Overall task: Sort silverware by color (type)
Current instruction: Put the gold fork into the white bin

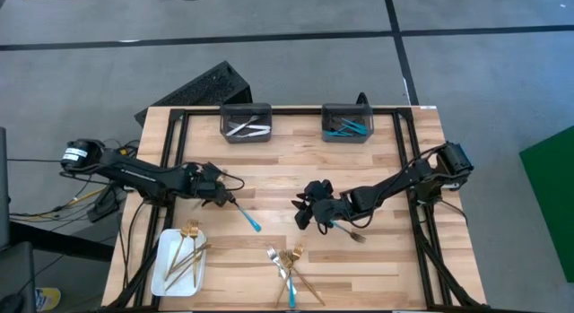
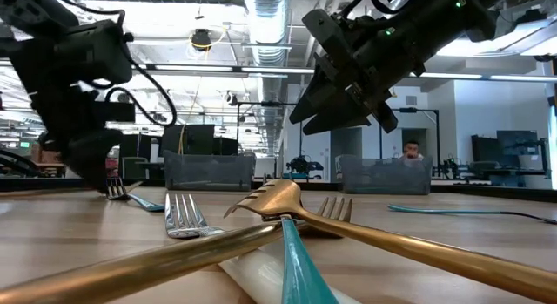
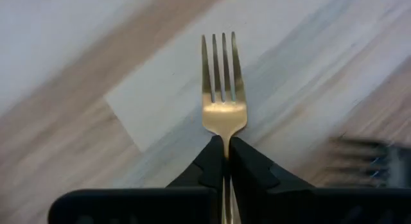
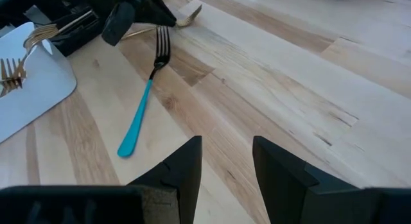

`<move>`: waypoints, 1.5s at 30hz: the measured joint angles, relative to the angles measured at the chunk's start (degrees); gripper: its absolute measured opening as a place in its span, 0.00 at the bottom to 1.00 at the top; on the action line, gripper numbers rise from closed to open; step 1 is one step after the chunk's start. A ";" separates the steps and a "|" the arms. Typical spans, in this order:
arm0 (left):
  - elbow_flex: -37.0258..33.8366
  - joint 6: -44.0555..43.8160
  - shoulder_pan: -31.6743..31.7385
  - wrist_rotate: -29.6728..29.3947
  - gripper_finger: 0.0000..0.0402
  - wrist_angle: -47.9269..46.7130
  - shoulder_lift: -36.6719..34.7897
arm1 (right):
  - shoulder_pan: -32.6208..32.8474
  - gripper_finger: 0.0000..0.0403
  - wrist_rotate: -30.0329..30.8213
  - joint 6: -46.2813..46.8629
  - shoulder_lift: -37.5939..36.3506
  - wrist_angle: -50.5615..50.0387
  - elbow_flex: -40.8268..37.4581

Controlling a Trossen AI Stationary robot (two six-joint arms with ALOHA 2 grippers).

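Left gripper (image 3: 226,161) pinched tight on a gold fork (image 3: 223,89) above the desk (image 1: 287,160), probably headed for the white tray (image 1: 162,268) holding other gold ones. Right gripper (image 4: 226,161) hovering mid-desk, fingers apart and empty, near the turquoise fork (image 4: 142,110).

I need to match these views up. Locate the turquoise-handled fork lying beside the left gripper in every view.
High view: turquoise-handled fork left of centre, slanted, tines toward the left gripper.
Low view: far left, low under that gripper.
Left wrist view: cannot tell; only a blurred fork head at the edge.
Right wrist view: upper left, shown whole.
Shared landmark: the left gripper, just beyond its tines.
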 joint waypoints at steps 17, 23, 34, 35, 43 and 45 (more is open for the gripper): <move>21.38 -21.55 -32.20 -13.16 0.02 -18.45 -12.11 | -0.12 0.41 1.31 -0.08 0.02 -1.22 -0.02; 21.36 -42.63 -47.02 -18.74 0.02 -26.19 -9.71 | -0.72 0.41 1.31 -0.07 0.02 -1.20 -0.02; 21.34 -61.67 -58.58 -11.66 0.01 -31.64 3.14 | -0.72 0.41 1.09 -0.02 0.02 0.27 -0.02; 21.34 -62.23 -59.01 -10.74 0.01 -32.01 3.62 | -0.72 0.41 1.07 -0.02 0.02 0.63 -0.02; 21.34 -61.71 -59.86 -8.57 0.15 -32.30 4.25 | -0.72 0.41 1.02 -0.01 0.02 3.73 -0.02; 21.34 -61.09 -59.86 -8.58 0.21 -32.43 4.25 | -0.72 0.41 1.01 -0.02 0.02 4.14 -0.02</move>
